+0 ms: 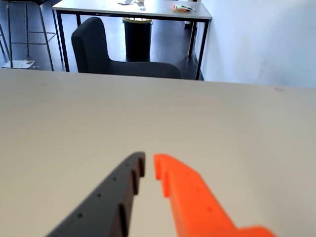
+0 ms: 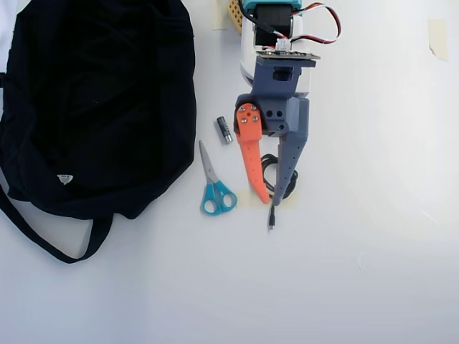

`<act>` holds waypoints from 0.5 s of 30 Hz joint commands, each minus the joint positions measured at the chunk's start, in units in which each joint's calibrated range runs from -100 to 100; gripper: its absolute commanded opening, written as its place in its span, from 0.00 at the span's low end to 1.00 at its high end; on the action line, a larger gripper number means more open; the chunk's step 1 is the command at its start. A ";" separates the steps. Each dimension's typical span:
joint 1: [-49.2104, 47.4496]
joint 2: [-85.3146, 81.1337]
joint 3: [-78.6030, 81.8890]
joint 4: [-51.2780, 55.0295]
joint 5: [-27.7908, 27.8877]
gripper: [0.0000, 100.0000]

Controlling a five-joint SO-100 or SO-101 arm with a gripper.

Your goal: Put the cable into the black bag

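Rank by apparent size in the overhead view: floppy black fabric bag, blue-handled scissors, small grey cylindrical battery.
1. floppy black fabric bag, by far the largest
2. blue-handled scissors
3. small grey cylindrical battery, the smallest
All lie flat on the table, so the order is reliable.

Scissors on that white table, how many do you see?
1. The blue-handled scissors lie between the black bag and the gripper. Others could be hidden inside the bag.

In the overhead view, bare table (image 2: 358, 272) lies open from 3 through 6 o'clock of the gripper (image 2: 271, 199). At 9 o'clock the blue-handled scissors (image 2: 214, 185) lie near, a small battery (image 2: 224, 130) sits at 10, and beyond them the black bag (image 2: 93, 100) fills the left side, its strap (image 2: 50, 240) trailing toward 8. The cable (image 2: 271, 172) lies directly beneath the fingers.
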 commanded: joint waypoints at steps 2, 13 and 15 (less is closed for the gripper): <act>-1.04 -0.37 -2.92 2.86 0.33 0.02; 0.08 -1.45 -3.91 17.33 0.33 0.02; -0.07 -1.62 -4.00 22.93 0.18 0.02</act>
